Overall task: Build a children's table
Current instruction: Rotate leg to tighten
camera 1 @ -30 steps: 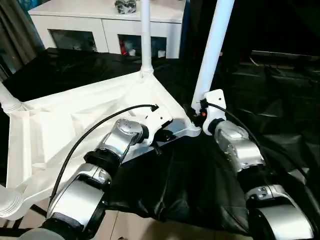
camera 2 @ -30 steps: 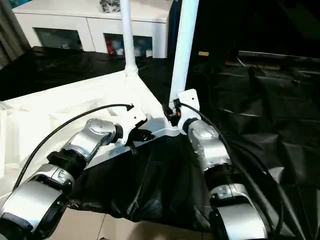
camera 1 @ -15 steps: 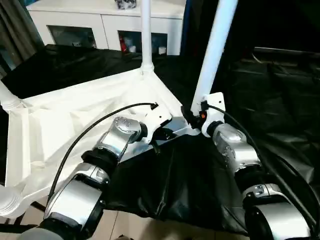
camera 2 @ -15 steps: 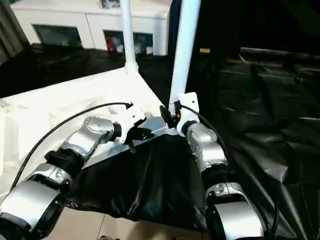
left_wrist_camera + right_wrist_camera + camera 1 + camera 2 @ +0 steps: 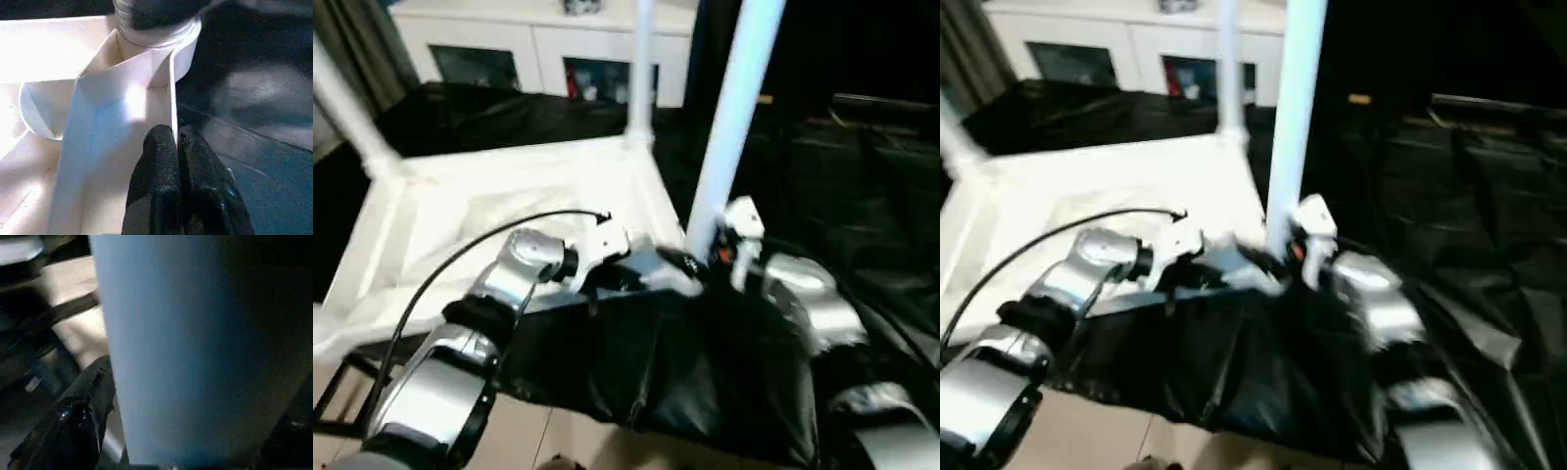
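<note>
The children's table lies upside down on the black work table, its white tabletop showing the ribbed underside. Three white legs stand in corner sockets: a near one, a far one and one at the left. My left gripper is shut on the tabletop's thin rim wall, close to the near corner socket. At the foot of the near leg is my right gripper, open with the leg between its jaws. One black finger shows beside the leg; the other is hidden.
A white glass-door cabinet stands behind the work table. Black cloth covers the table to the right and hangs over the front edge. Pale floor shows below.
The camera has swung, shifting the whole picture. My right gripper's fingers have spread wider around the near leg's foot. The left gripper keeps its hold on the rim.
</note>
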